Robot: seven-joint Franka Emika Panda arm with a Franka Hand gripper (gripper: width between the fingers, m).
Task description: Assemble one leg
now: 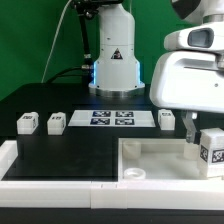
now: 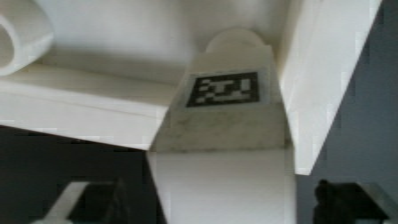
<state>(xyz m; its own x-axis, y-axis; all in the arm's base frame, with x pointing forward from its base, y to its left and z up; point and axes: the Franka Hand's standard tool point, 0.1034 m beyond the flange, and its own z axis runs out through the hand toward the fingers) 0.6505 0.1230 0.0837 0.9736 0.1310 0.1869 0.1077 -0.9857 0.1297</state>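
A low white rail [image 1: 60,188] runs along the nearest edge of the black tabletop [image 1: 70,150] and turns back along the exterior view's left, closing that side. Against it, toward the exterior view's right, lies a large white square panel [image 1: 150,155] with raised walls and a round socket at its near corner. Over the panel's right end the claw [image 1: 205,140] is closing on the leg [image 1: 212,150], dark fingers [image 2: 86,203] on both flanks. The leg's long axis stands close to upright, its tagged face toward the exterior camera, its far side cut off by the frame edge. In the wrist view it runs straight away from the fingers to a narrowed end, white panel walls close on both sides. Whether its lower end touches the panel cannot be told. Farther back three loose legs [image 1: 27,122] sit apart on open black surface, two left and one right of the marker board [image 1: 112,119], with the arm's base [image 1: 115,60] behind.
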